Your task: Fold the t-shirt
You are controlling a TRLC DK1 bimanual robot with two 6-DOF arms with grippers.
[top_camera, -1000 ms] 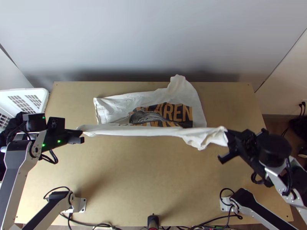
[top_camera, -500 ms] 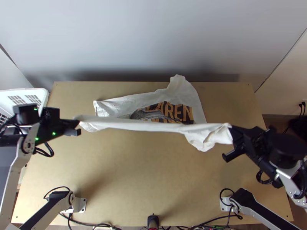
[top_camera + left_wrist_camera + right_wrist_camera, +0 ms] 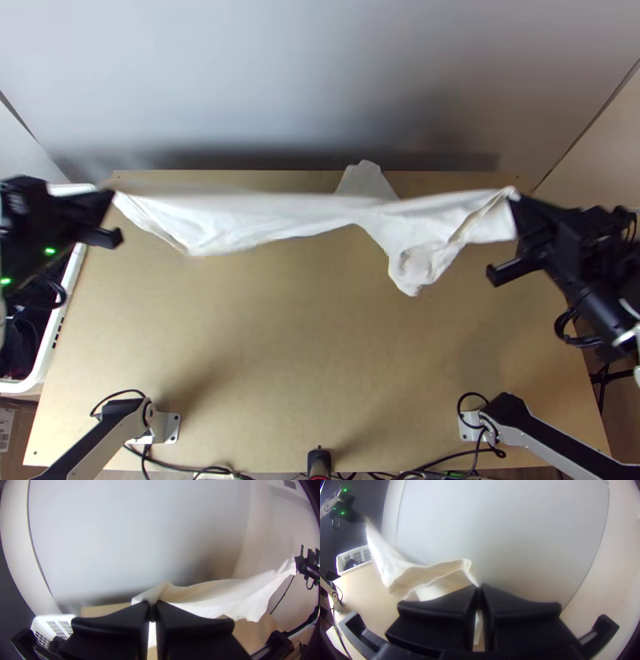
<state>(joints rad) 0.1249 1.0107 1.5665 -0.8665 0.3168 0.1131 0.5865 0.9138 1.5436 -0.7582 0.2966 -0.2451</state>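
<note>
Black left gripper: I have its fingers pressed together on a bit of cloth at one end of the span; which part of the garment that is, I can't tell.
Right gripper: fingers closed too, pinching the opposite end, so the weight hangs from two points.
White t-shirt: stretched between them above the table, its middle sagging and a loose flap drooping near my right grip; not folded flat.
Spacing: wide, I judge, to pull out creases and keep the layers from bunching before I lay it down.
Far flap: beyond the span, near the table's far edge; whether it touches wood I can't tell.
Table: bare wood on the near side gives me room to lower the cloth and drag it smooth.
Basket: white, beside the table's left edge, out of the fold's way.
</note>
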